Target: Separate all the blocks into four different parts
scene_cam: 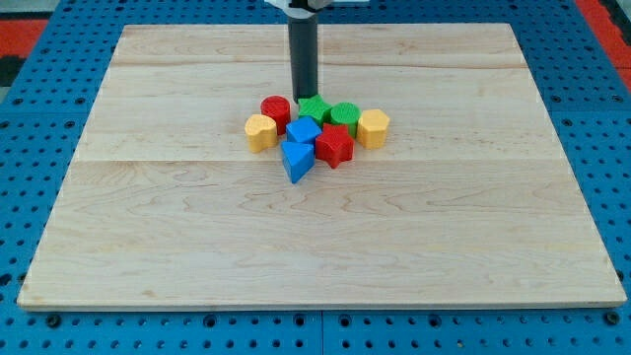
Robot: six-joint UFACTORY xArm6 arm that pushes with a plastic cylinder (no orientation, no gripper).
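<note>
All eight blocks sit bunched in one cluster near the board's [148,247] middle, none yet separated.

My tip [304,94] (a bare rod, no jaws, holding nothing) stands at the cluster's top edge, between the red cylinder [275,108] and the green star [315,108], seemingly placed to wedge them apart.

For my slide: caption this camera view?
My tip sits just above eight clustered blocks on the wooden board.

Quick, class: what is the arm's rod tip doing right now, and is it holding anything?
My tip: holds nothing; it sits at the cluster's top edge, between the red cylinder and the green star block.
</note>
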